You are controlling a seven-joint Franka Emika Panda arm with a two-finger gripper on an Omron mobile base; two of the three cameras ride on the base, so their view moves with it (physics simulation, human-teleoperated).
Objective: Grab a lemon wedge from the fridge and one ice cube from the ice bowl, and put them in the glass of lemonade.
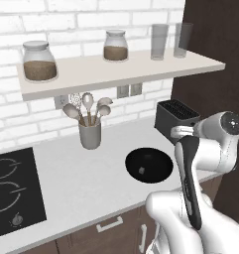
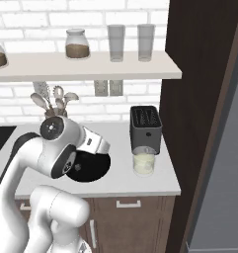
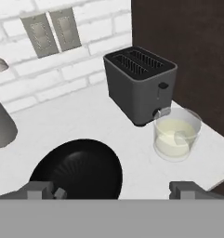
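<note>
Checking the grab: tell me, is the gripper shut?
No, the gripper's fingertips stand wide apart above the bowl.

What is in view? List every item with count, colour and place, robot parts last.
ice bowl: one, glossy black, counter centre.
ice cube: one, pale grey, inside the ice bowl.
glass of lemonade: one, clear with pale yellow liquid, in front of the toaster.
toaster: one, dark grey, counter by the dark wall panel.
utensil holder: one, grey, holding spoons, back of counter.
jars: two, clear with brown contents, shelf.
tall glasses: two, clear, shelf.
cooktop: one, black, counter left.
gripper: one, dark jaws open, above the ice bowl's edge.
</note>
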